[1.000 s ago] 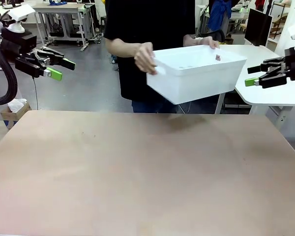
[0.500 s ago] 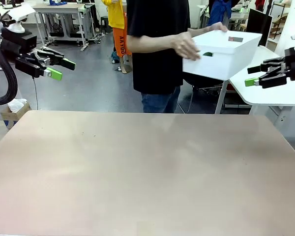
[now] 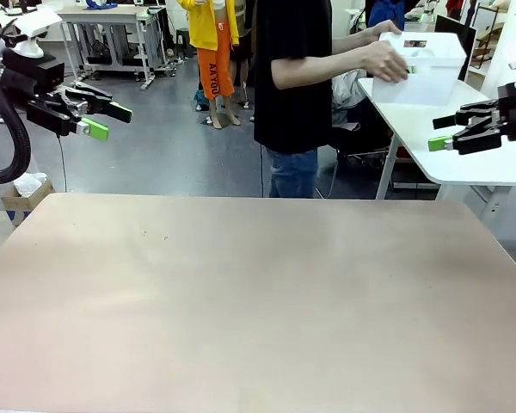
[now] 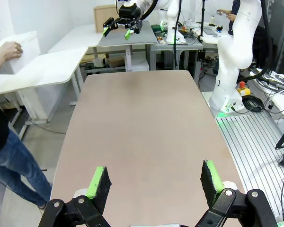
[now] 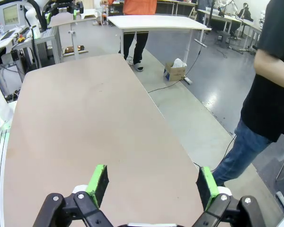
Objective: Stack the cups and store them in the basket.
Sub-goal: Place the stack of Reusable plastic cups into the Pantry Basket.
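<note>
A person in a black shirt stands at the far side, turned to the right, holding the white basket [image 3: 422,67] with both hands over a white side table [image 3: 464,159]. In the left wrist view the basket [image 4: 20,48] sits at the far left under the person's hand. The cups are out of view. My left gripper [image 3: 110,120] hangs open above the table's far left corner, holding nothing; its green pads [image 4: 99,181] stand wide apart. At the far right, my right gripper [image 3: 439,132] is open too, with nothing between its pads [image 5: 98,182].
The brown table [image 3: 258,292] stretches bare between both arms. The white side table stands just beyond its far right corner, close behind my right gripper. Another person in orange stands farther back. A cardboard box [image 3: 21,196] sits on the floor at the left.
The person has turned to the right and carried the basket from above the table's far edge over to the white side table. Neither arm has moved.
</note>
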